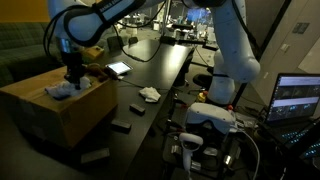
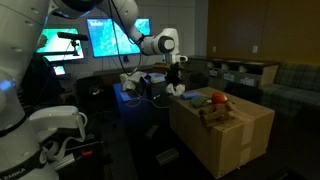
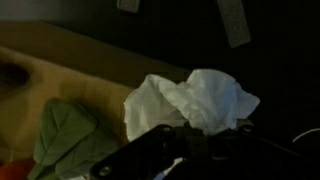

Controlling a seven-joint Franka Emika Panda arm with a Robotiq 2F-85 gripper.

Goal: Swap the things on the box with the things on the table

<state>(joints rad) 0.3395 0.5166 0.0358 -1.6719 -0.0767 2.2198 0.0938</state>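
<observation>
My jaws, closed tight, seemingly pinch the crumpled white cloth (image 3: pixel 195 100); I'd lower it squarely onto the long black table.

The brown, flat-topped cardboard box (image 1: pixel 60 118) stands upright right beneath the gripper (image 1: pixel 72 82), bearing a crumpled white cloth (image 3: pixel 195 100) at the fingertips and a green cloth (image 3: pixel 65 135) beside it, with the long glossy black table (image 1: pixel 165 60) just beyond.
</observation>
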